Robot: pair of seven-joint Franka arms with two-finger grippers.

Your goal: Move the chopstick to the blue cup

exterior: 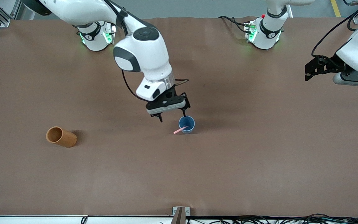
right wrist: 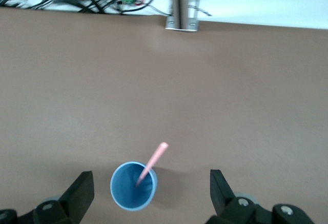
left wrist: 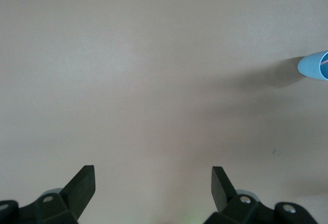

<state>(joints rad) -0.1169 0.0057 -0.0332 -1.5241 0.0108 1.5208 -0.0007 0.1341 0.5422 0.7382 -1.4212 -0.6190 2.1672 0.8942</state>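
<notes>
Near mid-table, front view: blue cup (exterior: 186,124) upright, chopstick (exterior: 180,129) leaning in it, upper end past the rim toward the camera. My right gripper (exterior: 172,116) hangs just above, jaws spread, empty. My left gripper (exterior: 314,70) waits over its table end.

Left wrist view: fingers (left wrist: 82,185) apart, nothing between.

Right wrist view: chopstick (right wrist: 154,161) looks light, stiff, slick; I judge the exposed upper end the place to pinch.

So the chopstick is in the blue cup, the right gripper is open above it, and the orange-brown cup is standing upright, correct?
Correct. The orange-brown cup stands upright, as the front view shows. The rest holds: the chopstick leans in the blue cup, and the right gripper is open above it.
</notes>
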